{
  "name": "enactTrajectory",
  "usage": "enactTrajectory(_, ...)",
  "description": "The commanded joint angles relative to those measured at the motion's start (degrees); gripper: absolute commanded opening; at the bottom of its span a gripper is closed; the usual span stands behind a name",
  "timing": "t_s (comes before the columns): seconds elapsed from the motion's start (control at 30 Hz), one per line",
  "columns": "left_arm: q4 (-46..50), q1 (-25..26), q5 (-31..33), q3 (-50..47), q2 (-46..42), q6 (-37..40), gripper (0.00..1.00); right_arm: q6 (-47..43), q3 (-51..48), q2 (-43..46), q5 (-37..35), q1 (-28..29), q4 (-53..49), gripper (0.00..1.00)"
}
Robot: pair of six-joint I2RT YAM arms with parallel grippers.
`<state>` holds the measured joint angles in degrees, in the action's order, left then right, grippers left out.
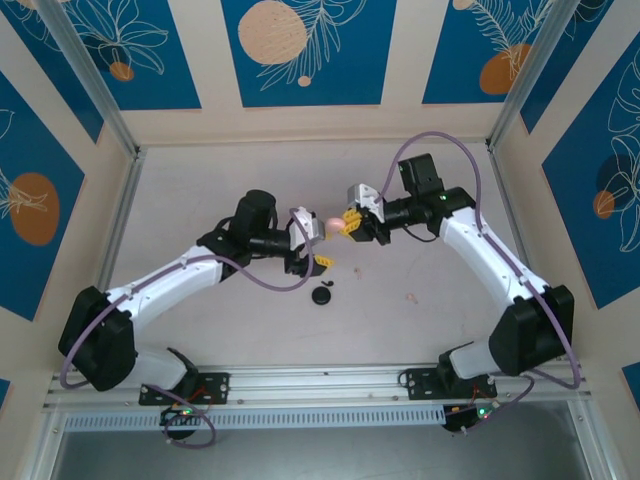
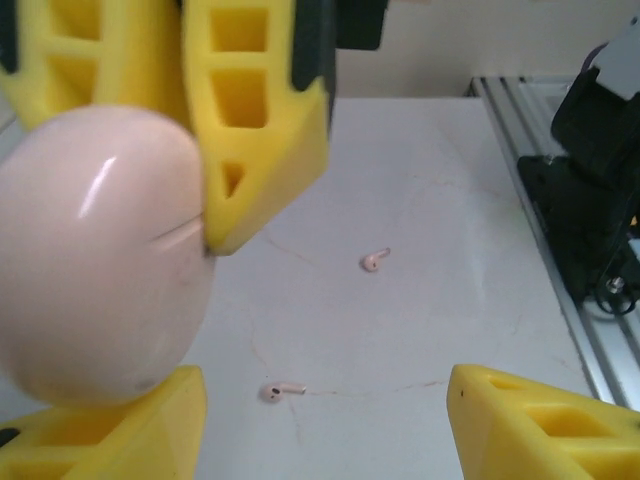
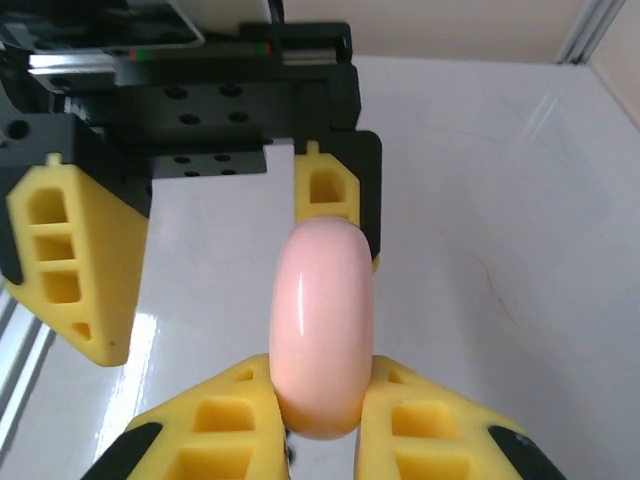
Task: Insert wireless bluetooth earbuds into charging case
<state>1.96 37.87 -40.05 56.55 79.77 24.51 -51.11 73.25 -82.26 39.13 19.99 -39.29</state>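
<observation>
The pale pink charging case, closed and egg-shaped, hangs above the table between the two arms. My right gripper is shut on its lower end, yellow fingers pressing both flat sides. In the top view the charging case sits at the tip of the right gripper. My left gripper is open, its jaws wide apart; the charging case rests against one left fingertip and the other stands clear. Two pale pink earbuds lie on the table below.
A small black object, possibly another case, lies on the white table near the front centre. An aluminium rail runs along the near edge by both arm bases. Cream walls with blue panels enclose the table on three sides.
</observation>
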Motion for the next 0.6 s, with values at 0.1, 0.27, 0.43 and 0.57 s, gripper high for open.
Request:
enactTrajectory(0.1,3.18,-1.01,0.85,2.68,1.7,5.19,0.62,-7.92,6.63,-5.79,-2.58,1.81,-11.07,0.13)
enactTrajectory(0.27,2.52,-3.33,0.15,1.62,1.3,4.08,0.61,-8.65,6.68,-6.01,-1.5,1.47,-12.57,0.13)
enactTrajectory(0.43,2.15,-4.64,-0.05,0.97,0.48,3.7,0.62,-8.24,5.48,-4.97,-0.84,0.4,-12.5,0.13)
enactTrajectory(0.57,1.86,-4.72,-3.48,1.66,0.95,3.36,0.61,-7.99,5.39,-5.48,-0.61,1.42,-12.04,0.13)
